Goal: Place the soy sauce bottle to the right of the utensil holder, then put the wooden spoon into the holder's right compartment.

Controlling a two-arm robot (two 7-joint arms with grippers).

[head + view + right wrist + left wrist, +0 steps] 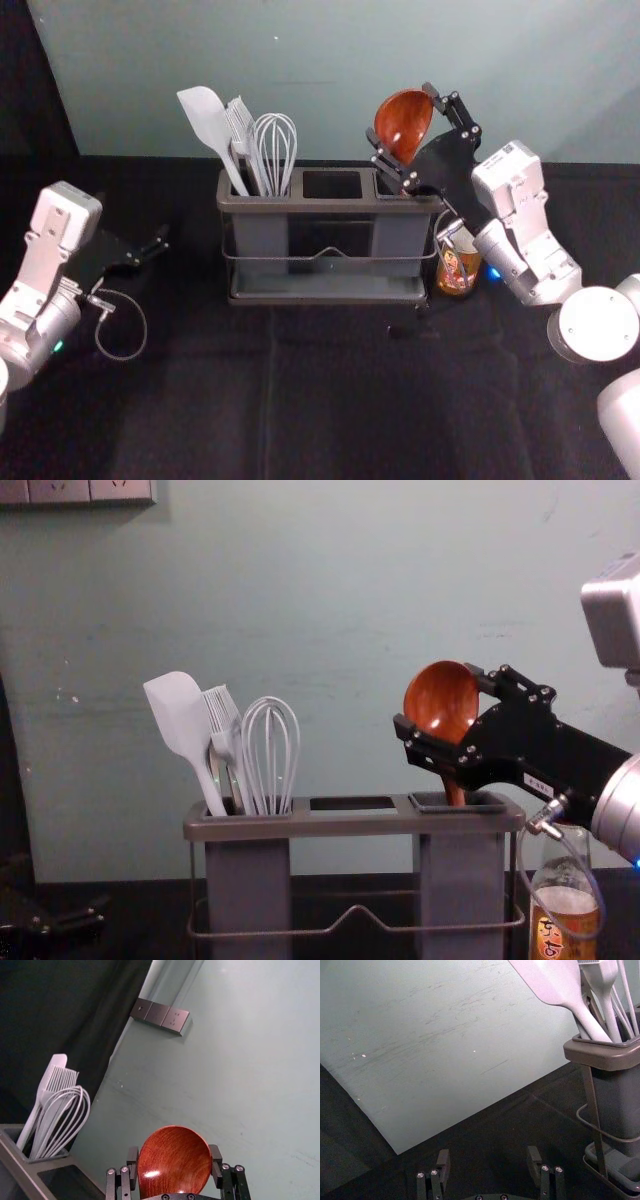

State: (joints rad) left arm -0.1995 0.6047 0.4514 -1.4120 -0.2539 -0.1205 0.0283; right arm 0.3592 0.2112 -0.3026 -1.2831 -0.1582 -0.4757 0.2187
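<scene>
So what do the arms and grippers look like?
Left arm and right arm: silver-white, rounded joints, thin grey cable looped at each wrist. Left shows a green light, right a blue one. Left gripper and right gripper: black, angular, screwed linkages.

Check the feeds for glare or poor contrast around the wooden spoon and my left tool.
Right wrist view: a bright glint on the wooden spoon; chest view: smaller glints on its bowl, the wall behind lit fairly evenly; left wrist view: the black left tool stands out little against the dark cloth; head view: similarly low contrast there.
</scene>
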